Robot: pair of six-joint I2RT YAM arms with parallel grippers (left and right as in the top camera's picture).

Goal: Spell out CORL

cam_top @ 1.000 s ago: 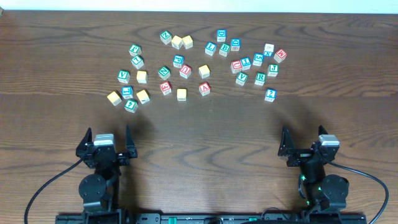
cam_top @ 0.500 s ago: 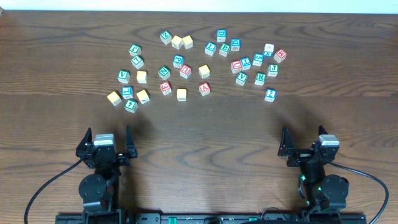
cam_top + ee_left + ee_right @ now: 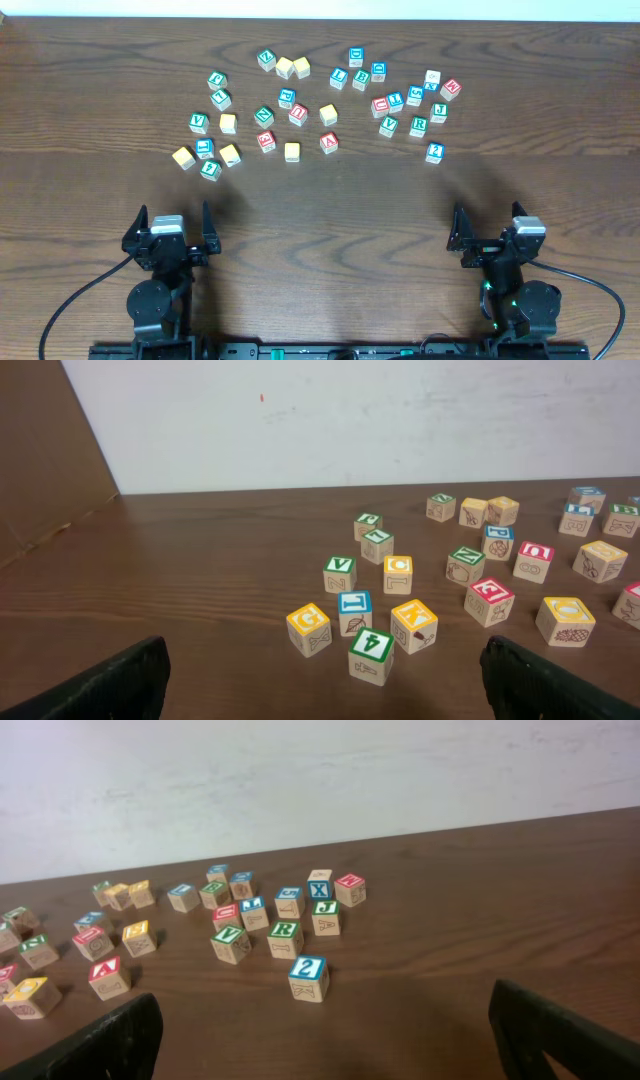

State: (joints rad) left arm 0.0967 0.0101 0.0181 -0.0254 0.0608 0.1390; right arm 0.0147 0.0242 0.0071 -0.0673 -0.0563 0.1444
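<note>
Well, nothing of CORL is laid out yet. Nearest me, the left pincer (image 3: pixel 174 212) and right pincer (image 3: pixel 488 214) hang over the table (image 3: pixel 330 230), both spread wide with nothing between their fingers. Past them the scatter of cubes begins, and I take the red A cube (image 3: pixel 328 142) as my marker. Just left of it sits the near yellow cube (image 3: pixel 291 151); just beyond it, the far yellow cube (image 3: pixel 328 114). These 2 may be the C and O, though I cannot read them. The green R cube (image 3: pixel 418 126) lies well right of the A, and the blue L cube (image 3: pixel 338 77) sits farther back behind it. All 4 stand apart and unpicked, so all 4 placements are left to do.
</note>
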